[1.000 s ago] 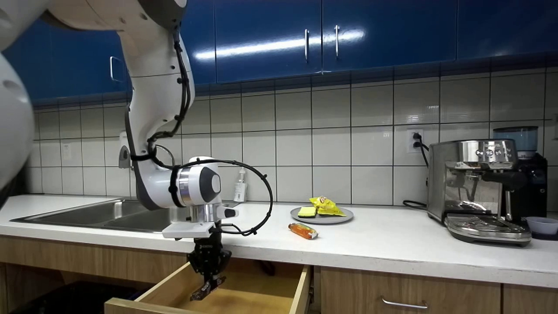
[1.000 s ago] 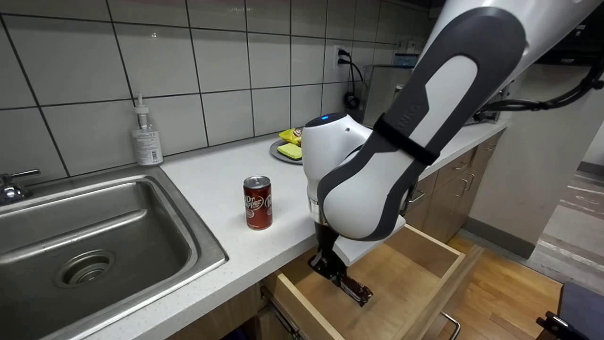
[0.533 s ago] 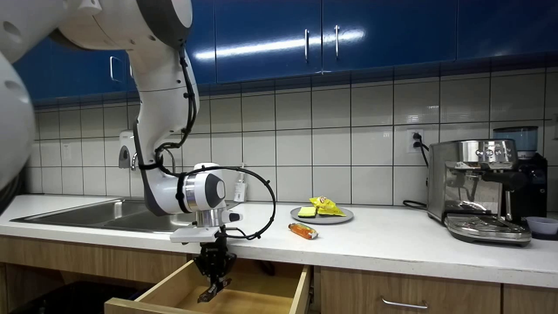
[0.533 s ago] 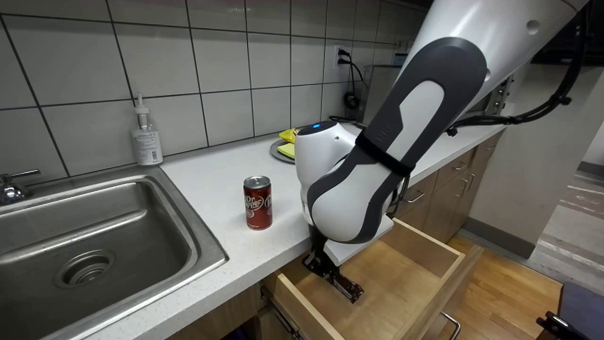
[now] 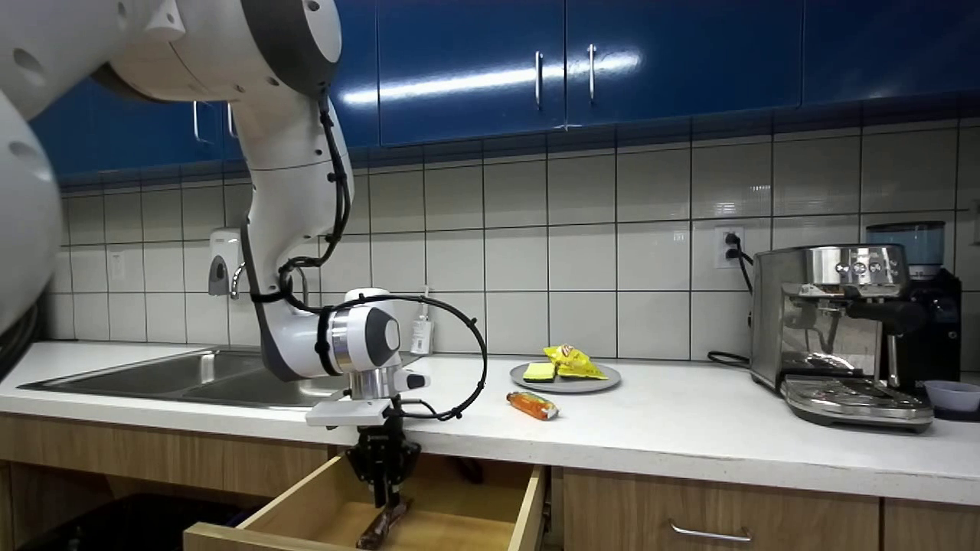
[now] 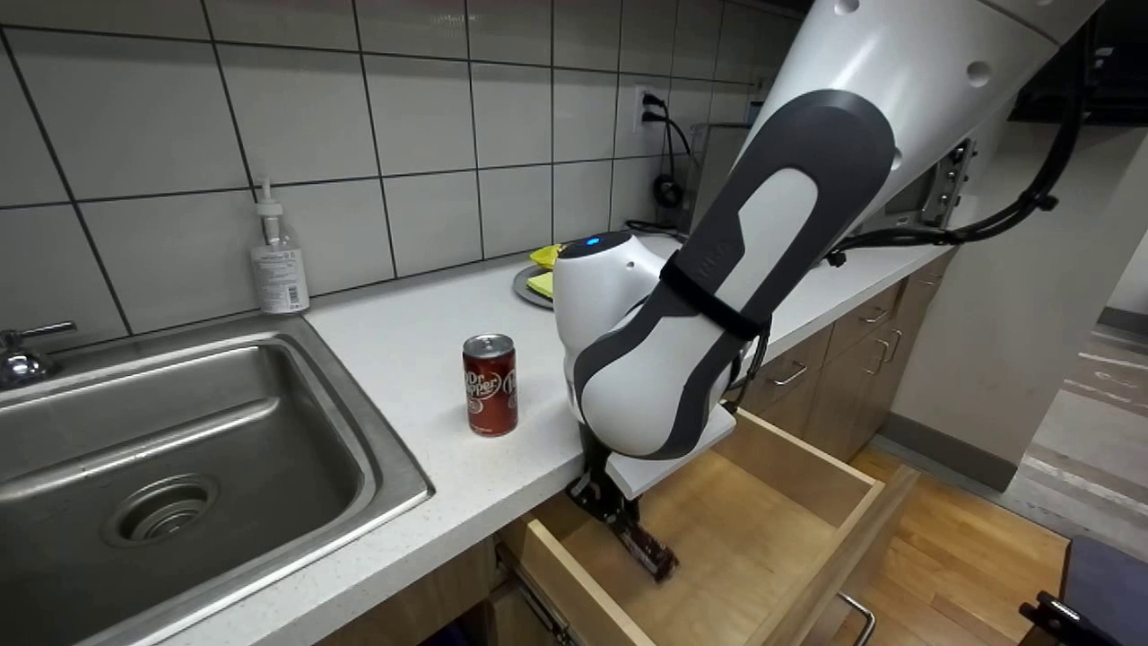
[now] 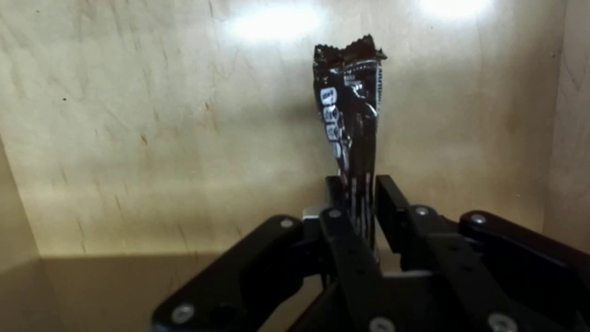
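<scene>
Gripper (image 7: 359,186) sits released, jaws slightly parted, with a brown-wrapped bar (image 7: 349,106) between them in a wooden drawer (image 6: 762,538).

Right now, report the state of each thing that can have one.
Drawer: pulled open
Brown-wrapped bar: inside the drawer
Gripper: slightly open, at the bar
Soda can: upright
Pump bottle: upright
Orange packet: lying down
Plate: holding yellow bag, sponge
Cabinet doors: shut
Coffee machine: power unclear
</scene>
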Robot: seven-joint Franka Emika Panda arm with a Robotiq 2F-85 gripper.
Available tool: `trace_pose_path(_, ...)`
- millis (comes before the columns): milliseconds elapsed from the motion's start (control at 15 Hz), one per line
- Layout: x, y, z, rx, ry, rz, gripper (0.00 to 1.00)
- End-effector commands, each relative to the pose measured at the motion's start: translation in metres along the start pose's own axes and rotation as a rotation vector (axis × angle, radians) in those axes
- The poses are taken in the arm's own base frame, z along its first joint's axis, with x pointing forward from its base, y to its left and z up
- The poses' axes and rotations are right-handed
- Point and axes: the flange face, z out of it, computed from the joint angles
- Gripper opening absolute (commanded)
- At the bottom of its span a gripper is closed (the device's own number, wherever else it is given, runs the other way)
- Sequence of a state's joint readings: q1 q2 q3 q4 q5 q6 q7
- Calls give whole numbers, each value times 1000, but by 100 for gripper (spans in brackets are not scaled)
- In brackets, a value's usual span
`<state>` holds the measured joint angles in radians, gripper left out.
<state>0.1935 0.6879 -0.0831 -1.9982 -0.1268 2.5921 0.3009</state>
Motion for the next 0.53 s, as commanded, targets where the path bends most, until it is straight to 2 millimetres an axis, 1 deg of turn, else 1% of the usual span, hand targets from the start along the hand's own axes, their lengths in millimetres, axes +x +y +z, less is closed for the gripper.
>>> trace_pose_path(0,5,1,-2,-12,4,19,56)
trace_pose_path(267,0,2,-9,-4,16,21,86)
trace_pose_path(333,-1,2,-11,-1,22,21,95)
trace_pose_path(400,-4,3,-13,3,30,23,99)
trace_pose_path(467,-7,4,-15,6,37,24,100)
